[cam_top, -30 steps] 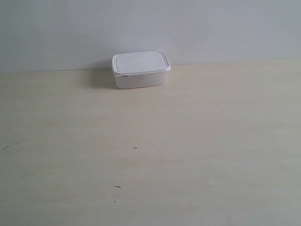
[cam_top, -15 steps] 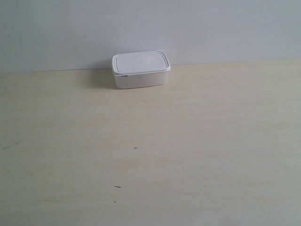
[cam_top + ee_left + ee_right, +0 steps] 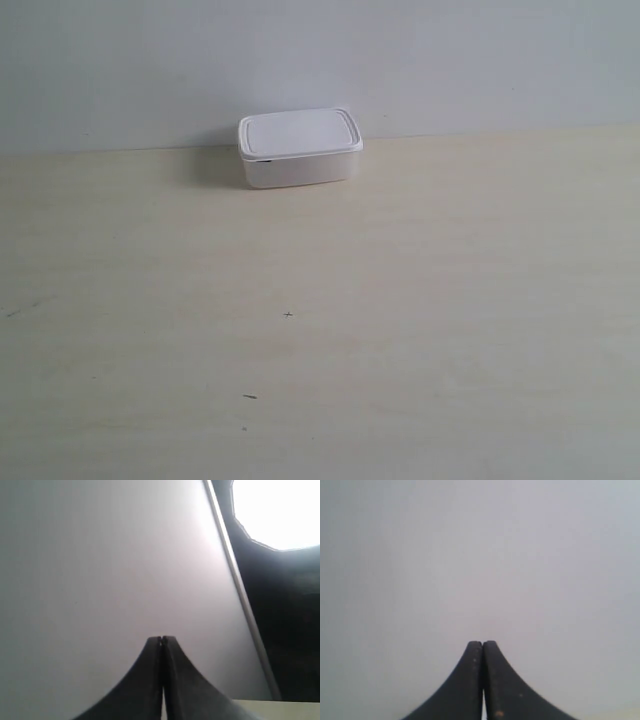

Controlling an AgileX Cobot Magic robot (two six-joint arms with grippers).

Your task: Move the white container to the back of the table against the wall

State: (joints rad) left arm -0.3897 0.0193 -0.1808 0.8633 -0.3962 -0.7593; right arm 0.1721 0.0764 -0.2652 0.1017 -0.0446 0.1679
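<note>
Nothing has shifted: the white container [image 3: 299,147] sits on the table [image 3: 400,300] against the wall [image 3: 450,60]. The left end effector [image 3: 162,639] and right end effector [image 3: 482,642] are clenched, empty.

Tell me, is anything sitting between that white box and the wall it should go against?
Nothing visible does. The white container already sits at the back of the table, right by the wall, with no object between them. Whether it actually touches the wall cannot be told from this view.
</note>
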